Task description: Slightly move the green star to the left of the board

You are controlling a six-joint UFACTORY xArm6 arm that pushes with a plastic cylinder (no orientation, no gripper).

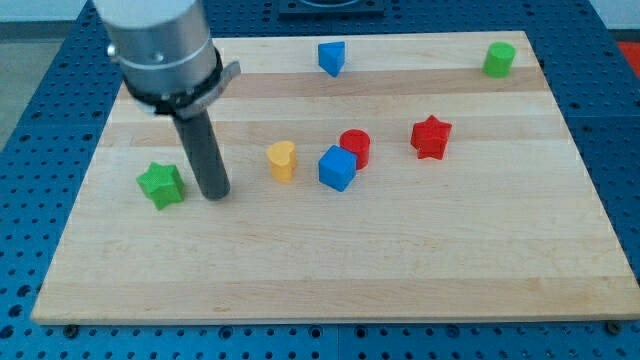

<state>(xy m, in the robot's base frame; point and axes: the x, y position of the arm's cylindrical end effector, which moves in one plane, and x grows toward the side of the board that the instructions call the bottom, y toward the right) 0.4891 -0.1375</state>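
The green star (161,184) lies on the wooden board (330,270) near the view's left edge. My tip (215,194) stands just to the right of the star, a small gap apart from it. The dark rod rises from the tip to the grey arm body at the view's top left.
A yellow heart-shaped block (283,160), a blue cube (337,168) and a red cylinder (355,147) sit near the middle. A red star (431,137) lies to their right. A blue triangular block (332,57) and a green cylinder (499,59) sit along the top edge.
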